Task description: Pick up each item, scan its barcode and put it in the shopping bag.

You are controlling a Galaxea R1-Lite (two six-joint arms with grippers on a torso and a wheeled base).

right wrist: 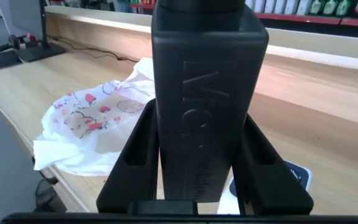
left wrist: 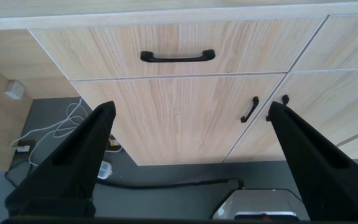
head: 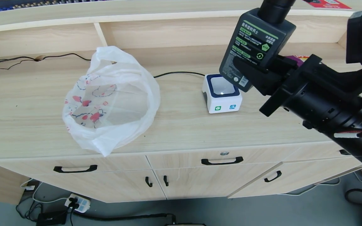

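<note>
**Dark bottle held up by the scanner**

Your right gripper (head: 262,73) clamps a dark bottle (head: 256,47), fingers closed against both sides, raised close by the white scanner (head: 222,94). The head view shows its printed label; the right wrist view shows its plain embossed side. The shopping bag (head: 112,97) lies open on the counter (head: 27,125), well apart. Your left gripper (left wrist: 188,162) is spread wide, empty, facing a drawer handle (left wrist: 178,56).

Bottle (head: 256,40) top cut off; scanner (head: 220,105) corner seemingly hidden.

Black bottle (head: 256,40) bears green label bands; scanner (head: 222,98) is white and navy; shopping bag (head: 112,97) white, red-printed.
</note>
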